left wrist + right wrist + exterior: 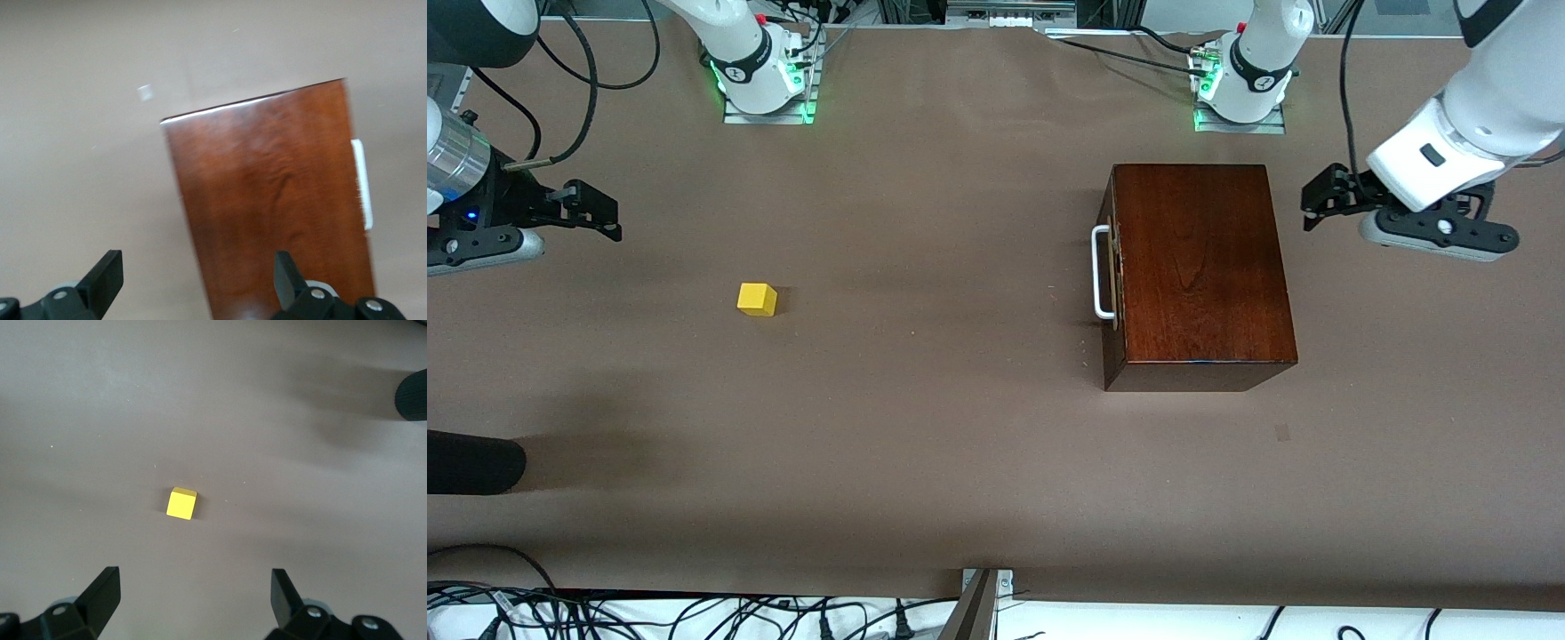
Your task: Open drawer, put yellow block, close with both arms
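Observation:
The yellow block (757, 300) (181, 503) lies alone on the brown table toward the right arm's end. The drawer is shut in the mahogany box (1202, 262) (267, 213); only its dark front and white handle (1103, 271) (361, 183) show, facing the block. My right gripper (609, 218) (195, 577) hangs open and empty over the table, short of the block. My left gripper (1319, 203) (197, 263) is open and empty too. It hovers at the box's edge away from the handle, one finger over the lid and one over bare table.
A black rounded object (471, 462) (411, 395) pokes in at the table's edge, nearer the front camera than the block. Both arm bases (765, 76) (1240, 84) stand along the table edge farthest from the front camera. Cables run along the near edge.

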`<state>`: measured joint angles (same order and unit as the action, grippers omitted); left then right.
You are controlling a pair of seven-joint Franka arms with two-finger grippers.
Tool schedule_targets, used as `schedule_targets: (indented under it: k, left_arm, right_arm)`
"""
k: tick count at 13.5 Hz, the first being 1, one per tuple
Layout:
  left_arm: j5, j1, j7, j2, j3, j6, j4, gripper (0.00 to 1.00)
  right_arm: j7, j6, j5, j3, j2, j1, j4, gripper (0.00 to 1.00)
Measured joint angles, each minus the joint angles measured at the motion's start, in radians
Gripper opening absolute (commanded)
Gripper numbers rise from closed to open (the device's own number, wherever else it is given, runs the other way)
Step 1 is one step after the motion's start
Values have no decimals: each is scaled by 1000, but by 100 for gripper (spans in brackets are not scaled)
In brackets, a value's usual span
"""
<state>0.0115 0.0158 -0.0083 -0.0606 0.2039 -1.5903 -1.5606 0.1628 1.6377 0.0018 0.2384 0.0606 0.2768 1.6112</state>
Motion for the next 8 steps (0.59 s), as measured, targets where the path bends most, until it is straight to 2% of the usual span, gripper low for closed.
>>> schedule_targets:
  k: [4,6,8]
  left_arm:
    - [16,35,-173,-147,94,-1,76,100]
    - [16,103,-320,-226,104,-2,112,100]
    - [16,168,-409,-263,110,0,122,100]
  right_arm:
    - [0,0,0,0,0,0,-1,100]
    - [0,0,0,0,0,0,-1,100]
    - [0,0,0,0,0,0,-1,100]
